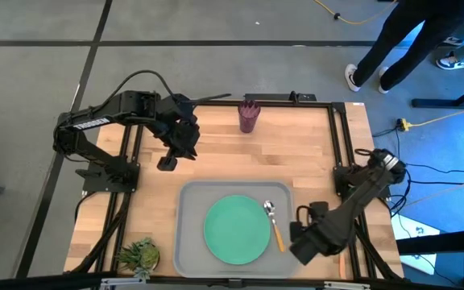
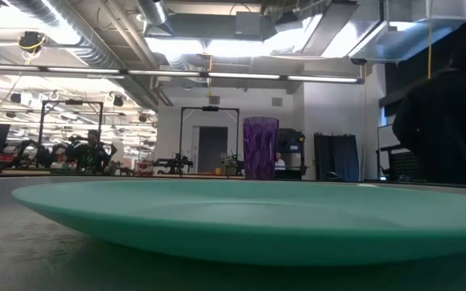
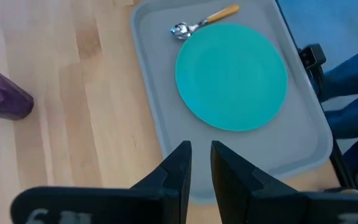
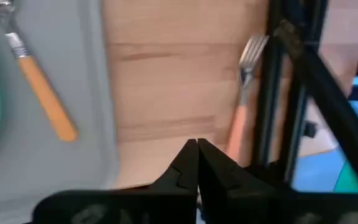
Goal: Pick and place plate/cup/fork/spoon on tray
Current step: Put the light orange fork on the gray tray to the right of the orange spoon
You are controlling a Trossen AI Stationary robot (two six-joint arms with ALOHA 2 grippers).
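The green plate (image 1: 237, 229) lies flat in the light-grey tray (image 1: 190, 242) at the table's near side, and also shows in the low view (image 2: 241, 214). The spoon (image 1: 274, 222) lies in the tray just right of the plate, bowl toward the far edge. The purple cup (image 1: 249, 117) stands upright on the table near the far edge. The fork (image 4: 246, 87) lies on the wood by the right frame rail, tines toward the far edge. My left gripper (image 1: 167, 163) hovers left of the cup, slightly open and empty. My right gripper (image 4: 197, 148) is shut and empty by the tray's near right corner.
A small green plant (image 1: 139, 254) sits at the table's near left corner. Black frame rails (image 1: 346, 145) run along the table's right and far edges. A person's legs (image 1: 393, 40) show beyond the far right corner. Bare wood lies between the cup and the tray.
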